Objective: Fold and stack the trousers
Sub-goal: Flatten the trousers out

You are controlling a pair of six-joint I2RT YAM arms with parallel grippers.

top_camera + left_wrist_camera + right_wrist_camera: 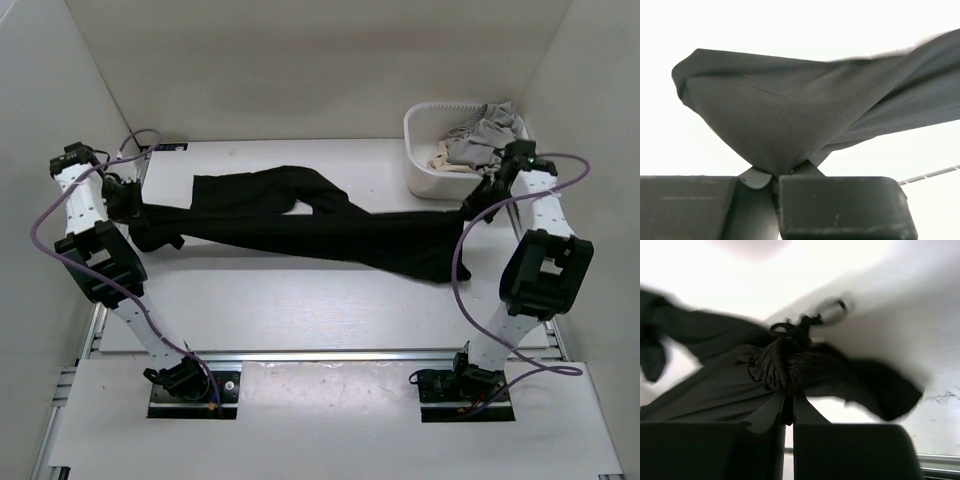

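The black trousers (300,225) lie stretched across the table from left to right, one leg looped toward the back. My left gripper (133,210) is shut on their left end; in the left wrist view the cloth (780,110) rises in a peak from between the fingers (775,175). At the right end my right gripper (480,200) is shut on a bunched, gathered part of the trousers (785,365), pinched right at the fingertips (789,407). A drawstring loop (810,320) shows above that bunch.
A white basket (422,165) stands at the back right with a light grey garment (485,135) and a beige cloth (445,160) in it, close behind my right gripper. White walls enclose the table on the left, right and back.
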